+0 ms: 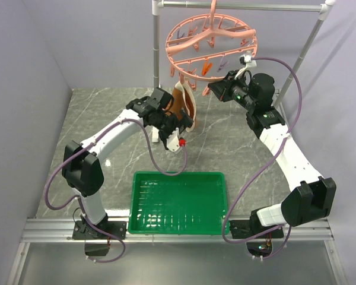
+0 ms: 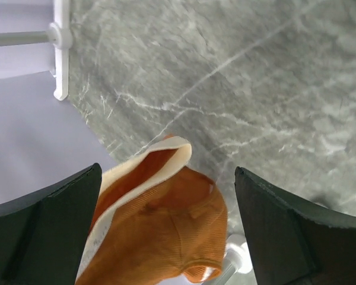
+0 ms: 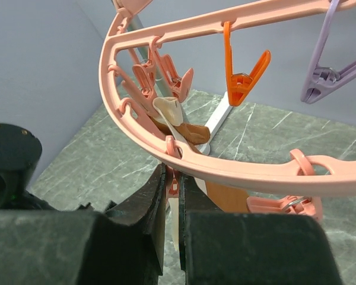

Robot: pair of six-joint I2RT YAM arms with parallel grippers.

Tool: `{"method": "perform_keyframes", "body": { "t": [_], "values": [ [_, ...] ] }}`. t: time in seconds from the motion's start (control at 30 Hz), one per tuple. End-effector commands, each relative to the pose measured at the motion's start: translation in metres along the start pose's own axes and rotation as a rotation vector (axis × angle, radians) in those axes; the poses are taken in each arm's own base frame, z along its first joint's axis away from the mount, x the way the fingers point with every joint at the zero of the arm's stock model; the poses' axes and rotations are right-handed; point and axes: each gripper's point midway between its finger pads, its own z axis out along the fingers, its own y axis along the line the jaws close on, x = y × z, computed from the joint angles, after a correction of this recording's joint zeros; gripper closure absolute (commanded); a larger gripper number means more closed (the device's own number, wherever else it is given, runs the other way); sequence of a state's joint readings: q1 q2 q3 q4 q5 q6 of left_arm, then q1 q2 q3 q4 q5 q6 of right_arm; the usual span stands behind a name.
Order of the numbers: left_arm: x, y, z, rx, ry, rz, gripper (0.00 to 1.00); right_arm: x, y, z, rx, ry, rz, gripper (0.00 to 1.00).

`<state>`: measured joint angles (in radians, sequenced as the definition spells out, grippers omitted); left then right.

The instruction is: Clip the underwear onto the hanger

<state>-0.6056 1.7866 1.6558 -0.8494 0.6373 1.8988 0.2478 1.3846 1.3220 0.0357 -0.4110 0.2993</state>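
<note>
Hold right pincer [image 3: 172,173] clenched on pink clothespin [image 3: 173,181] under hanger [image 3: 237,175], forcing it agape. Raise cream waistband fully between clip tips before easing off. Note left pincer [image 2: 166,178] released, straddling underwear [image 2: 166,231]; find underwear dangling below hanger's near rim, above counter [image 1: 107,113].

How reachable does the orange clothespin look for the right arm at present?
Likely yes: the orange clothespin hangs free just beyond the right hand, though that hand is pinching a pink clothespin.
</note>
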Motion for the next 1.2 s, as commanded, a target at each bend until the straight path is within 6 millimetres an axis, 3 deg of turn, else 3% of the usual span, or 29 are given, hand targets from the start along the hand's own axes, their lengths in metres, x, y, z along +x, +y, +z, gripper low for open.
{"method": "perform_keyframes", "body": {
  "t": [0.0, 0.17, 0.37, 0.5, 0.63, 1.17],
  "values": [
    [0.011, 0.021, -0.007, 0.012, 0.126, 0.187, 0.01, -0.026, 0.010, -0.001, -0.042, -0.070, -0.023, 1.00],
    [0.025, 0.029, -0.001, -0.042, 0.201, 0.288, 0.01, -0.027, 0.011, 0.000, -0.049, -0.070, -0.023, 1.00],
    [0.046, 0.023, 0.014, -0.018, 0.228, 0.316, 0.01, -0.026, 0.013, 0.001, -0.061, -0.070, -0.011, 1.00],
    [0.054, 0.038, 0.018, -0.076, 0.242, 0.329, 0.01, -0.027, 0.013, 0.001, -0.060, -0.074, -0.014, 1.00],
    [0.060, 0.040, 0.022, -0.080, 0.239, 0.357, 0.01, -0.025, 0.012, 0.001, -0.059, -0.070, -0.012, 1.00],
    [0.053, 0.055, 0.014, -0.150, 0.239, 0.385, 0.01, -0.024, 0.008, 0.004, -0.062, -0.065, -0.005, 1.00]
  ]
}}
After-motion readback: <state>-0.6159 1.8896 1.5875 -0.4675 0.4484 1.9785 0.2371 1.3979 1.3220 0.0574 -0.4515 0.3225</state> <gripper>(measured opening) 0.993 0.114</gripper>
